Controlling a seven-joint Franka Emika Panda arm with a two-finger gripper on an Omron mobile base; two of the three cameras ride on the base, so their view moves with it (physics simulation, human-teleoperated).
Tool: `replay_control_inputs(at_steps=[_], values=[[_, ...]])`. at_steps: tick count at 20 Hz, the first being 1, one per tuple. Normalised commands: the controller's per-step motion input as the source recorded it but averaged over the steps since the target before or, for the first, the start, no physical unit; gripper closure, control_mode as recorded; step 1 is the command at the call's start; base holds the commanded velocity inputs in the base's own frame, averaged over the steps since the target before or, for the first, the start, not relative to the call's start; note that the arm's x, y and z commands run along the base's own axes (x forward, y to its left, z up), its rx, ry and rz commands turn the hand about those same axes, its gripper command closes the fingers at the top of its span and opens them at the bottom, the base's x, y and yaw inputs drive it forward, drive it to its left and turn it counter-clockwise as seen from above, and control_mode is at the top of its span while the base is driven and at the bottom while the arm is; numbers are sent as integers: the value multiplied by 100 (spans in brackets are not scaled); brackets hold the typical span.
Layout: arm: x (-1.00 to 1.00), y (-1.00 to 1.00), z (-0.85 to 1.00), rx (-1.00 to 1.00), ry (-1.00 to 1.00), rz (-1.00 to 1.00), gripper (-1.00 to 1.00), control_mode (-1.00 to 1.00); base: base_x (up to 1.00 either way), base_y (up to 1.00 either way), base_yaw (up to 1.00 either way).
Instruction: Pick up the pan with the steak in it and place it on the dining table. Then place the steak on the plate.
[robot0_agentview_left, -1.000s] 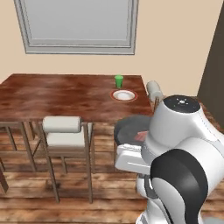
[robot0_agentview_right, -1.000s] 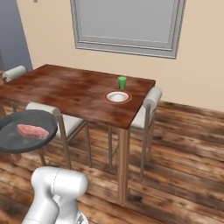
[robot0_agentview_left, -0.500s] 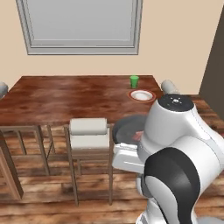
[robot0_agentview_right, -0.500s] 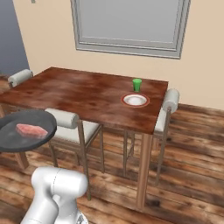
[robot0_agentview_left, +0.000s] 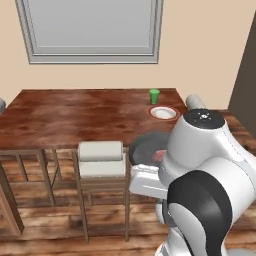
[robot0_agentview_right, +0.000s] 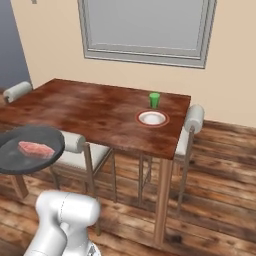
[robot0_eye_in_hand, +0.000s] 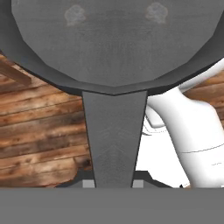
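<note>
The dark grey pan (robot0_agentview_right: 20, 157) hangs in the air in front of the dining table (robot0_agentview_right: 90, 107), level, with the pinkish steak (robot0_agentview_right: 36, 148) lying in it. In the left base view the pan (robot0_agentview_left: 145, 145) is half hidden behind my arm, and a bit of the steak (robot0_agentview_left: 160, 154) peeks out. From the hand view I see the pan's inside (robot0_eye_in_hand: 113, 39), and my gripper (robot0_eye_in_hand: 113, 183) is shut on its straight handle (robot0_eye_in_hand: 114, 131). The red-rimmed plate (robot0_agentview_right: 152, 118) (robot0_agentview_left: 163, 113) rests near the table's right end.
A small green cup (robot0_agentview_right: 155, 100) (robot0_agentview_left: 154, 96) stands just behind the plate. A cushioned chair (robot0_agentview_left: 101, 157) (robot0_agentview_right: 80, 150) is at the table's near side, beside the pan. Another chair (robot0_agentview_right: 192, 122) sits at the right end, with wooden floor all around.
The whole scene has shifted in both base views, so the base has driven; the table now sits closer and more central. The pan with the steak stays held the same way.
</note>
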Motion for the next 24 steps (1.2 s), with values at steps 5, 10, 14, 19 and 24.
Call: replay_control_inputs(at_steps=[5, 10, 14, 19, 24], values=[[0, 0, 0, 0, 0, 0, 100, 100, 81, 24, -4], [0, 0, 0, 0, 0, 0, 100, 100, 79, 23, -4], [0, 0, 0, 0, 0, 0, 100, 100, 73, 11, -1], [70, -4, 0, 2, 3, 0, 100, -100, 0, 0, 0], [65, -20, 0, 3, 1, 0, 100, -100, 0, 0, 0]])
